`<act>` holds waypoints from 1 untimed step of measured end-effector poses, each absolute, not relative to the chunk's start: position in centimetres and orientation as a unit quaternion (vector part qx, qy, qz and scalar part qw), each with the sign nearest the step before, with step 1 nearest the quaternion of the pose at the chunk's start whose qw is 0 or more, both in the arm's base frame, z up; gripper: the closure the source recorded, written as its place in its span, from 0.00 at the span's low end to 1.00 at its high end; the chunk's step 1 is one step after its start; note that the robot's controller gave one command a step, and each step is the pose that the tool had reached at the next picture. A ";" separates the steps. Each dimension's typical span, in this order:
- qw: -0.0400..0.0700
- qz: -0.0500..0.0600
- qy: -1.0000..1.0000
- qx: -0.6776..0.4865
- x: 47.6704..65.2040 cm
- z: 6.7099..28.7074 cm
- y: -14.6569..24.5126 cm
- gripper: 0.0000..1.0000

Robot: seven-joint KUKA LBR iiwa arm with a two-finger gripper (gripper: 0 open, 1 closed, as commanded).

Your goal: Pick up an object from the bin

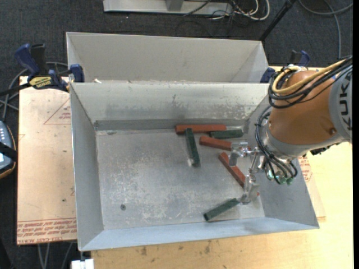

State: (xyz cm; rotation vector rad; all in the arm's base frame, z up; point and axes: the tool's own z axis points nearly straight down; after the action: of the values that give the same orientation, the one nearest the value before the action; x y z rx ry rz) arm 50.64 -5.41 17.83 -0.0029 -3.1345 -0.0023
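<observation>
The gripper [247, 196], its opening impossible to tell, sits low at the right end of a dark green stick [221, 209] near the bin's [84, 167] front-right corner, apparently mid-approach and needing a firm pinch before lifting.

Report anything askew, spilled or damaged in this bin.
Nothing is spilled or visibly broken. The red and green bars lie at mixed angles toward the bin's right side. One green bar lies apart near the front wall, beside the end effector.
</observation>
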 end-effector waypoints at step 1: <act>-0.006 0.000 -0.992 0.123 49.0 7.0 -7.8 0.00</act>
State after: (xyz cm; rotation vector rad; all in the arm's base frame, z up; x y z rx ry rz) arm 48.96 -7.75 6.98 0.3883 -3.1295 0.0008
